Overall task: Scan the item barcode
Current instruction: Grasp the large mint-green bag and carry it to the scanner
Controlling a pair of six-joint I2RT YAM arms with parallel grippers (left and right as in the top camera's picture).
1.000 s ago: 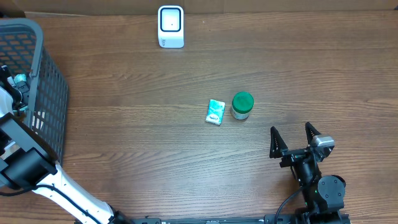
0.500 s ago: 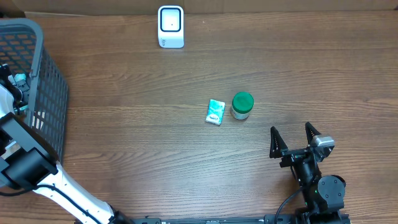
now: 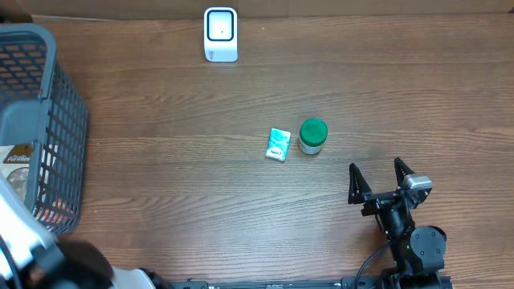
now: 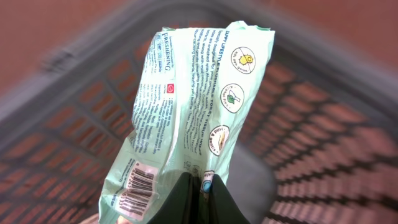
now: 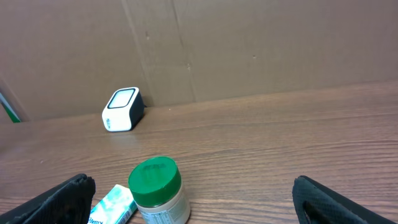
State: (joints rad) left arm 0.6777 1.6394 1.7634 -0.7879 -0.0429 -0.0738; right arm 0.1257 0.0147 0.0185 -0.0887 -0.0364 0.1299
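In the left wrist view my left gripper (image 4: 200, 186) is shut on the lower edge of a pale green printed packet (image 4: 199, 93), the item. It hangs above the grey mesh basket (image 4: 81, 50). Its barcode (image 4: 142, 177) faces the camera at the packet's lower left. From overhead only my blurred left arm (image 3: 32, 249) shows at the near-left corner, beside the basket (image 3: 48, 112). The white scanner (image 3: 220, 34) stands at the table's far edge. My right gripper (image 3: 381, 178) rests open at the near right, holding nothing.
A green-lidded jar (image 3: 312, 136) and a small teal packet (image 3: 278, 144) sit mid-table, just ahead of the right gripper (image 5: 193, 186). The scanner (image 5: 122, 109) stands before a cardboard wall. A tan packet (image 3: 16, 152) lies inside the basket.
My left arm has pulled out of the basket toward the near-left corner, and its gripper has shut on the green packet. The right arm has not moved.
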